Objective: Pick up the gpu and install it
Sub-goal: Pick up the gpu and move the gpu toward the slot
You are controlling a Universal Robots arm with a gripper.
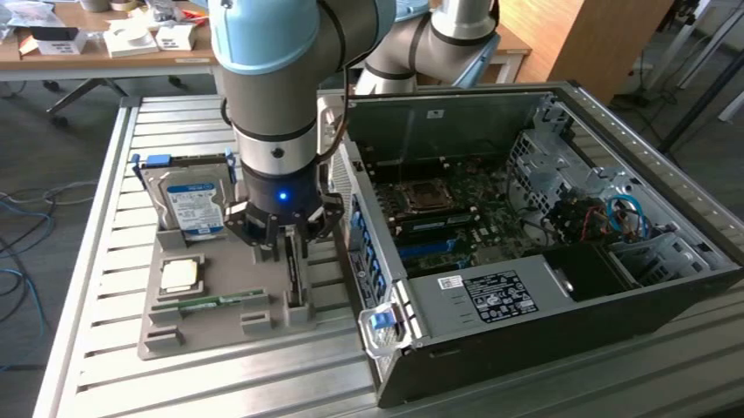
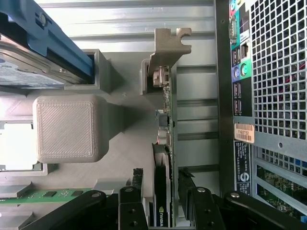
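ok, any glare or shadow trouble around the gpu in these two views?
Exterior view: the gpu reads dark against the grey tray under the open gripper; a blue light glows on the wrist. Wrist view: the gpu's body is dark between the fingers, its bracket is evenly lit, and the pale chip is washed out to white.

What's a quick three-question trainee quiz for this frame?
1. True or false: the gripper is shut on the hard drive.
2. Where is the gpu? A) installed in the computer case B) on edge in the grey tray C) flat on the table
3. Fill in: the gripper's jaws stand ___, one on each side of the gpu.
Key: 1 false; 2 B; 3 open.
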